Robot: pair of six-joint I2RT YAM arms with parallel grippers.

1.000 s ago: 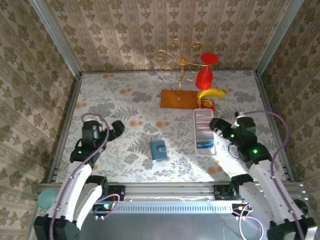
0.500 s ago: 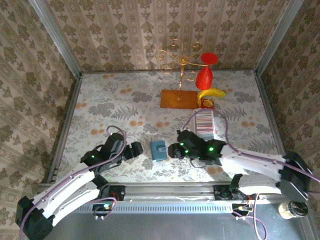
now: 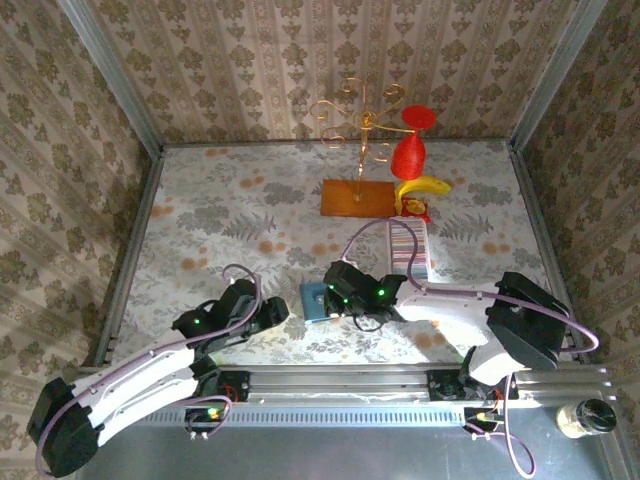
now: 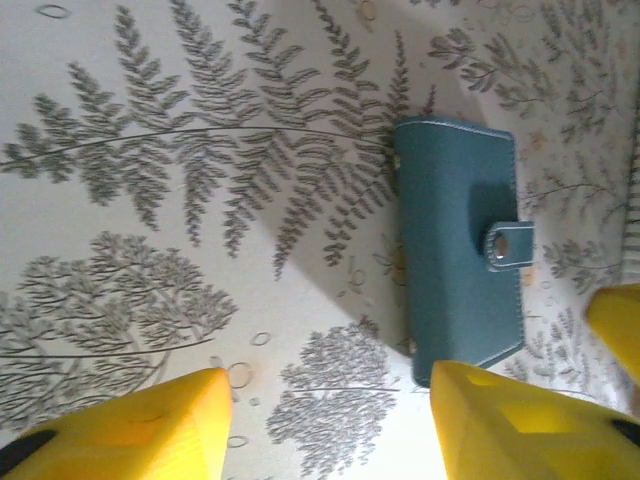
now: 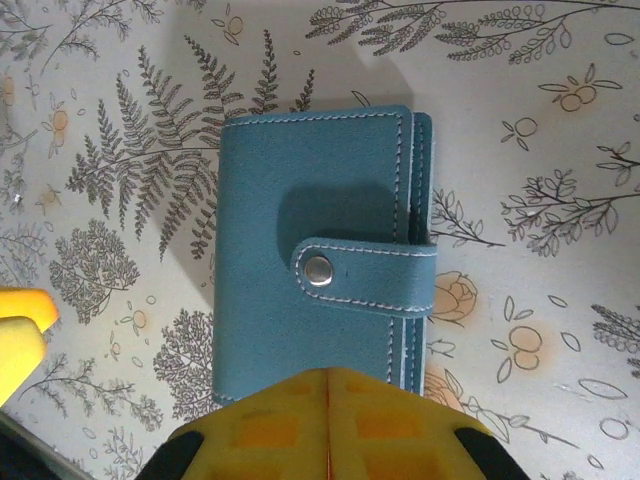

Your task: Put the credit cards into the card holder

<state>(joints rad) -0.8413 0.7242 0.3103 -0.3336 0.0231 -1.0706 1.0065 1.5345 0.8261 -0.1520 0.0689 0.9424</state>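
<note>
The teal-blue card holder (image 5: 310, 200) lies closed on the patterned table, its clasp tab (image 5: 365, 275) snapped over the front. My right gripper (image 5: 328, 400) is shut with nothing between its fingers, and its tips hang over the holder's near edge. In the top view the right gripper (image 3: 335, 293) covers the right side of the card holder (image 3: 312, 298). My left gripper (image 4: 325, 425) is open just left of the card holder (image 4: 460, 260), one finger (image 4: 510, 420) by its corner. The credit cards (image 3: 407, 245) stand in a row in the long white tray.
The white tray (image 3: 424, 250) lies right of centre, partly crossed by the right arm's cable. Behind it stand a gold wire stand on an orange base (image 3: 357, 197), a red object (image 3: 408, 155) and a yellow banana-shaped piece (image 3: 425, 186). Patterned walls close in three sides.
Both arms have swung in toward the card holder. The right gripper left the tray area and moved left over the holder; the left gripper advanced right to the holder's side.
</note>
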